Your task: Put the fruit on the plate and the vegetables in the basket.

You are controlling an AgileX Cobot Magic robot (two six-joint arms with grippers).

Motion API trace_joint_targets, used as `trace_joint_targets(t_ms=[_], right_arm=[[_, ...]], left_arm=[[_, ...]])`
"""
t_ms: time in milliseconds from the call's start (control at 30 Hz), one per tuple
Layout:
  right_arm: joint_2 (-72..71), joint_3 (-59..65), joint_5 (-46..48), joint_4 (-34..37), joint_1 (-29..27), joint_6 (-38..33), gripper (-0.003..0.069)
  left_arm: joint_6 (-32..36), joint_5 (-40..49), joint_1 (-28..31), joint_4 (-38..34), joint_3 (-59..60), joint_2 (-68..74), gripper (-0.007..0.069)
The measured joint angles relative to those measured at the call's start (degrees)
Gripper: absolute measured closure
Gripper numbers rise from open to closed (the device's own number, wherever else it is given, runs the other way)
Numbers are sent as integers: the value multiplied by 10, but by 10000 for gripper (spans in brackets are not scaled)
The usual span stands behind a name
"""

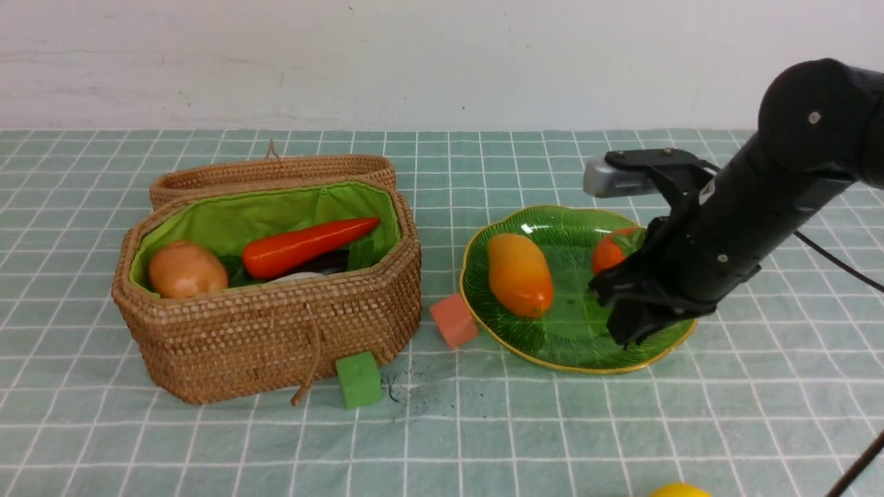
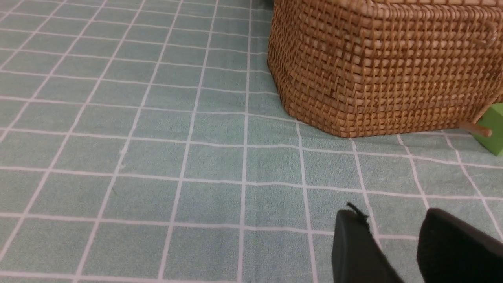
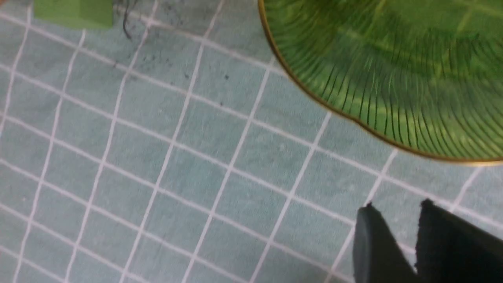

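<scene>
Green plate [image 1: 587,348] holds mango [image 1: 519,274], persimmon [image 1: 608,252]; both arms' jaws narrowly parted, grasping nothing.

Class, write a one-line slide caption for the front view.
Right gripper over the plate holding mango and persimmon; lemon waits on the table, vegetables in the basket.

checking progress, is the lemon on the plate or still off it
Off it. The lemon lies on the cloth at the near edge; the plate holds only the mango and persimmon.
</scene>
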Motion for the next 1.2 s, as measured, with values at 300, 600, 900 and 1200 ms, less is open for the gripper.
trace_joint_targets(t_ms=[300,600,900,1200], right_arm=[[-156,126,51,-28,1,159,17],[-322,319,80,22,33,269,8],[-380,464,-42,49,61,382,24],[-319,464,-194,40,62,403,26]], left_arm=[[0,0,0,0,0,0,386],[0,0,0,0,0,0,386],[0,0,0,0,0,0,386],[0,0,0,0,0,0,386]])
